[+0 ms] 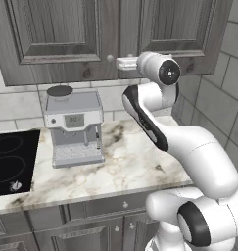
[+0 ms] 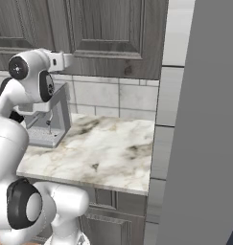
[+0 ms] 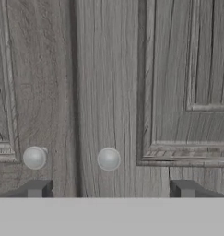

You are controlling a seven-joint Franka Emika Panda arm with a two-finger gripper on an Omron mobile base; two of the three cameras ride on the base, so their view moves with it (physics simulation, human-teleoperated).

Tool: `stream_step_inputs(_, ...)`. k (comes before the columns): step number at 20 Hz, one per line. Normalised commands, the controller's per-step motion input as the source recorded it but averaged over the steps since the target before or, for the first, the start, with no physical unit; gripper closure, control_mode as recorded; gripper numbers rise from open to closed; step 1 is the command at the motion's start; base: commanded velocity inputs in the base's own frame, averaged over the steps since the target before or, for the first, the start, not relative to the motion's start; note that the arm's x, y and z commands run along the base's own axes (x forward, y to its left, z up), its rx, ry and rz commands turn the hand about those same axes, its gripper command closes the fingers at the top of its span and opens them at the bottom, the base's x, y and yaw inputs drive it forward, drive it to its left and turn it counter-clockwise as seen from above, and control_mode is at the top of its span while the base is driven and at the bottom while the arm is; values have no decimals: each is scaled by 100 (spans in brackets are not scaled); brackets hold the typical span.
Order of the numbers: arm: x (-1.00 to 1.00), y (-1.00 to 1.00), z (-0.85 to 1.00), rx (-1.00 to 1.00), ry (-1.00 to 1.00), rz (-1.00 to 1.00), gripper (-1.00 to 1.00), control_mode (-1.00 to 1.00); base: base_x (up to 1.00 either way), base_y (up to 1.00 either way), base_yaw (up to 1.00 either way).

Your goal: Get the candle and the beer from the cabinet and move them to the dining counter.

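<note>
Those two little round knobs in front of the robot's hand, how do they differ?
In the hand view, the right knob sits between the open gripper fingertips, while the left knob lies off to the side, above one fingertip. The right knob is on the right cabinet door, the left knob on the left door, across the seam. Both are pale, round, level and alike in size.

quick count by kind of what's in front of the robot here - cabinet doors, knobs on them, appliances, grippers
cabinet doors: 2, both shut
round knobs on those doors: 2
appliances: 2, a coffee machine and a black cooktop
gripper: 1, open, facing the right-hand knob
total: 7
</note>
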Motion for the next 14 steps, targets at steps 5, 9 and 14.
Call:
stream_step_inputs(5, 26, 0, 0, 0, 0, 0, -100, -100, 0, 0, 0)
stream_step_inputs(9, 26, 0, 0, 0, 2, 0, -100, -100, 0, 0, 0)
stream_step_inputs(14, 23, 0, 0, 0, 1, 0, -100, -100, 0, 0, 0)
